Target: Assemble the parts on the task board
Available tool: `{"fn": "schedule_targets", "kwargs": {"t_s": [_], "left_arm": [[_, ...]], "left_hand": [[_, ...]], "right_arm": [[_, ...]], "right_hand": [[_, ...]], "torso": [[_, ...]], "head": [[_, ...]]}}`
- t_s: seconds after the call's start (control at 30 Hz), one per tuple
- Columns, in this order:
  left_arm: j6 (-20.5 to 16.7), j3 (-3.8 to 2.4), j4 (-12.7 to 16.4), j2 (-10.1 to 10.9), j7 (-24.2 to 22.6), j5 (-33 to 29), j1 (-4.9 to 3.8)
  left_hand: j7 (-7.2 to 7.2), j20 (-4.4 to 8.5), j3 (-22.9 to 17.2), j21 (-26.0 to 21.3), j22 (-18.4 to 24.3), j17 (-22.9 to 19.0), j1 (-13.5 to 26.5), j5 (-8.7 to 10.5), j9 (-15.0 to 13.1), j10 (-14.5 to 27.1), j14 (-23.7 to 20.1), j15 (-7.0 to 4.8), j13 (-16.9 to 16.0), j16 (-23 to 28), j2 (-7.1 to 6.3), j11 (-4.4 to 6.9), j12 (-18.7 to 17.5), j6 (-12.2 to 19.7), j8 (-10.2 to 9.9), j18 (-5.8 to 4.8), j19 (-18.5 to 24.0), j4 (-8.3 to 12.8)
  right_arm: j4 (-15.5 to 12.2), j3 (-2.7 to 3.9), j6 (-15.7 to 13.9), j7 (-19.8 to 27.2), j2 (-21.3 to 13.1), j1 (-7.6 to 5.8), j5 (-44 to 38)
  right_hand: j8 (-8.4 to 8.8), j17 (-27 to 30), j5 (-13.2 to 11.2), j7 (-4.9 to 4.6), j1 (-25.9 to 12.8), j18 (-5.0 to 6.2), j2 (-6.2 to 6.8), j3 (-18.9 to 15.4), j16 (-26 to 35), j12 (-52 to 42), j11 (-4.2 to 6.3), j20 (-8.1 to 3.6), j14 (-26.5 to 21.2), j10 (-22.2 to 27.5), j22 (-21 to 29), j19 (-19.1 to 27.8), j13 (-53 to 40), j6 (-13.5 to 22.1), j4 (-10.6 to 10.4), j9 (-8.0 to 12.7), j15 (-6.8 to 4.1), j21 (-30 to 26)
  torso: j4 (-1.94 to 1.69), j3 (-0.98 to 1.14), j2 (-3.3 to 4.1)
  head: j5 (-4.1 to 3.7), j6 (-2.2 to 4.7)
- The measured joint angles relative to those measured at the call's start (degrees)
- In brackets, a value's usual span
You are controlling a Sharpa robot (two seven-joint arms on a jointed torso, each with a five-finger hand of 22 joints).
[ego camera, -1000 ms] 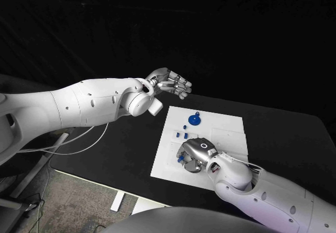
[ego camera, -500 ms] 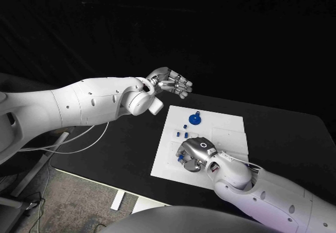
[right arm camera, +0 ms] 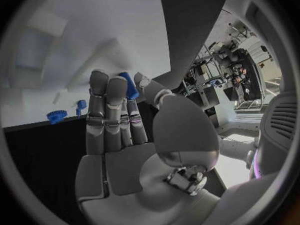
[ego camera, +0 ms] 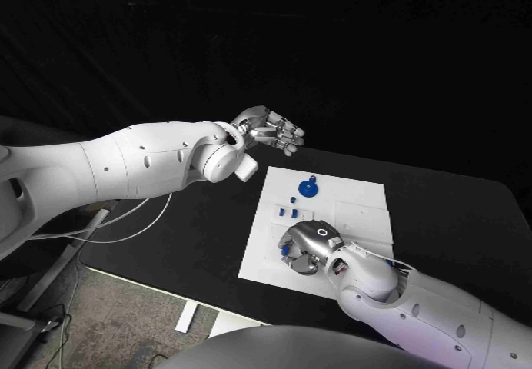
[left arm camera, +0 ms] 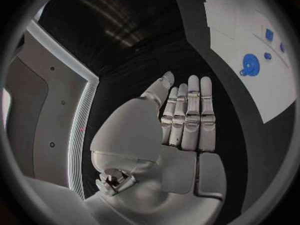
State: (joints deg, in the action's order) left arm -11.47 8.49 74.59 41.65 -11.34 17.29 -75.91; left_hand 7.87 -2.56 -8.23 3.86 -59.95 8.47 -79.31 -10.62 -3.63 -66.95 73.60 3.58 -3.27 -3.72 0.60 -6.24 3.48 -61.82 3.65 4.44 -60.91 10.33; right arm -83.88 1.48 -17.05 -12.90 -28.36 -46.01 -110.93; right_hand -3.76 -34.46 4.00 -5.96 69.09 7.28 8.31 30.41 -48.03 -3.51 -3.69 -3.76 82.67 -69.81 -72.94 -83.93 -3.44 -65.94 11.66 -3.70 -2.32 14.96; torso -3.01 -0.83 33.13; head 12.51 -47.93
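Observation:
The white task board point(ego camera: 357, 201) lies in the middle of the black table. On its far half rest a round blue part point(ego camera: 308, 187) and three small blue parts point(ego camera: 287, 210). My right hand point(ego camera: 309, 247) hovers low over the board's near left area, a small blue part point(right arm camera: 130, 85) pinched between its thumb and fingertips. That part peeks out at the hand's left side point(ego camera: 286, 250). My left hand point(ego camera: 268, 130) is raised behind the board's far left corner, fingers close together and slightly curled, holding nothing. The left wrist view shows that hand point(left arm camera: 184, 120) and the round blue part point(left arm camera: 250, 65).
A white cable point(ego camera: 122, 227) hangs from my left arm over the table's left edge. Bare black table point(ego camera: 454, 207) lies to the right of the board. The right wrist view shows the round blue part point(right arm camera: 56, 116) and a small blue part point(right arm camera: 81, 104) on the board point(right arm camera: 75, 50).
My right hand has shifted slightly toward the board's near edge, taking the small blue part along. The left hand has not moved.

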Motion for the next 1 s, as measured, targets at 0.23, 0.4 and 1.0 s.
{"fn": "schedule_targets", "kwargs": {"t_s": [0.23, 0.4, 1.0], "left_arm": [[0.0, 0.01, 0.0, 0.0, 0.0, 0.0, 0.0], [0.1, 0.01, 0.0, 0.1, 0.1, 0.0, 0.0], [0.2, 0.02, 0.0, 0.4, 0.2, 0.0, 0.0]], "left_hand": [[0.0, 0.0, 0.0, 0.0, 0.0, 0.0, 0.0, 0.0, 0.0, 0.0, 0.0, 0.0, 0.0, 0.0, 0.0, 0.0, 0.0, 0.0, 0.0, 0.0, 0.0, 0.0], [0.0, 0.0, 0.0, 0.0, 0.0, 0.0, 0.0, 0.0, 0.0, 0.0, 0.0, 0.0, 0.0, 0.0, 0.0, 0.0, 0.0, 0.0, 0.0, 0.0, 0.0, 0.0], [0.0, 0.0, 0.0, 0.0, 0.0, 0.0, 0.0, 0.0, 0.0, 0.0, 0.0, 0.0, 0.0, 0.0, 0.0, 0.0, 0.0, 0.0, 0.0, 0.0, 0.0, 0.0]], "right_arm": [[-0.1, -0.05, -0.5, 0.2, -0.1, 0.03, 0.7], [-0.1, -0.05, -1.5, 0.3, -0.3, 0.04, 1.1], [-2.8, 0.0, -9.5, 1.7, -3.1, 0.05, 4.6]], "right_hand": [[0.0, 0.4, 0.2, -0.18, 0.2, 0.21, 0.22, -0.6, -0.1, 0.0, 0.0, 0.2, 0.0, 0.0, 0.6, -0.2, 0.0, 0.2, -0.3, 0.0, 0.0, 0.0], [0.0, 0.5, 0.2, -0.17, 0.5, 0.21, 0.45, -0.8, -0.2, 0.0, -0.27, 0.2, 0.0, 0.6, 0.7, -0.2, 0.0, 0.6, -0.4, 0.0, 0.0, 0.0], [-0.01, 1.9, 1.1, -0.59, 2.9, 0.17, 2.56, -14.0, -0.2, 0.0, -1.32, 1.02, -0.9, 5.6, 2.9, -0.2, 0.0, 4.9, -3.2, 0.0, 0.87, -1.2]], "torso": [[-0.04, 0.0, 0.0], [-0.03, -0.01, 0.0], [0.0, -0.01, 0.0]], "head": [[-0.05, 0.02], [-0.05, 0.02], [-0.49, 0.15]]}}
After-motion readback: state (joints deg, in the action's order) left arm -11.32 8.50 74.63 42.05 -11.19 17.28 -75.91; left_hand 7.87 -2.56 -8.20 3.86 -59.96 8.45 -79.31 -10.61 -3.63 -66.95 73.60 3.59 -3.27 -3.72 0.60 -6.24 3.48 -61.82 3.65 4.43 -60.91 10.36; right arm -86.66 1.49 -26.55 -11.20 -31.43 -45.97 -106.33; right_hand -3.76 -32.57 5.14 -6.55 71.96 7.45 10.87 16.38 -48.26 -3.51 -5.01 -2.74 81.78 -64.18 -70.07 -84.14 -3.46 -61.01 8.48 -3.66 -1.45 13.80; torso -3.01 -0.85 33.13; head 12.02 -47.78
